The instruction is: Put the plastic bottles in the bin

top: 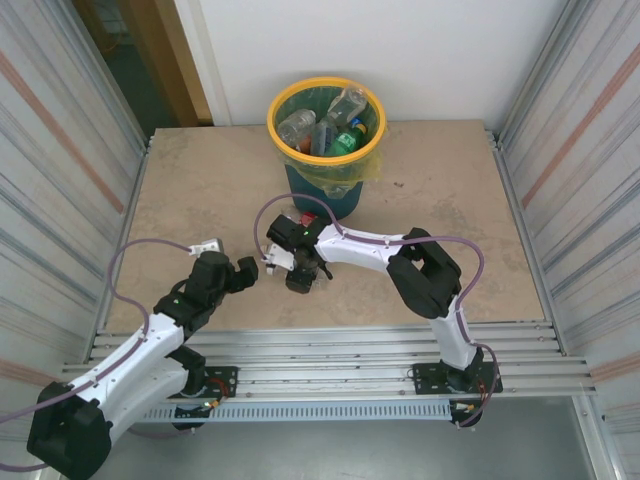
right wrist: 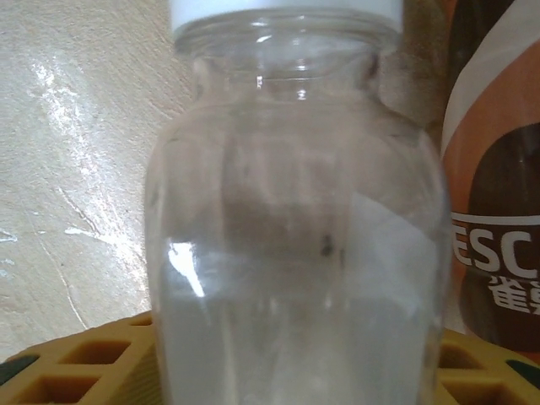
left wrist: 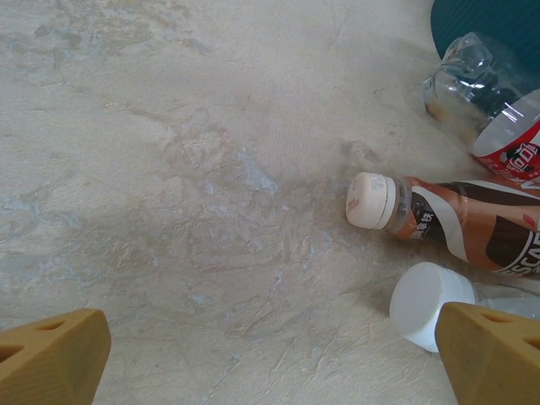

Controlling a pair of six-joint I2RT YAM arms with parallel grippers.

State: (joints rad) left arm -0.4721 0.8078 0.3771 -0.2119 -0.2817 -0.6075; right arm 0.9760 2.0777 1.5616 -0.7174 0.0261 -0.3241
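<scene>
1. We see a mottled beige table [top: 200, 190] filling the middle of the top view.
2. The bin [top: 273, 118] stands on it at upper centre.
3. On the right of the left wrist view, three bottles lie on the table:
   - a crushed clear bottle [left wrist: 481, 93] with a red label, uppermost
   - a brown bottle [left wrist: 472, 224] with a cream cap, below it
   - a white-capped clear bottle [left wrist: 426, 304], lowest

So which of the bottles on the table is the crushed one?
The clear red-labelled bottle nearest the bin; the brown coffee bottle and white-capped clear bottle keep their shape.
</scene>
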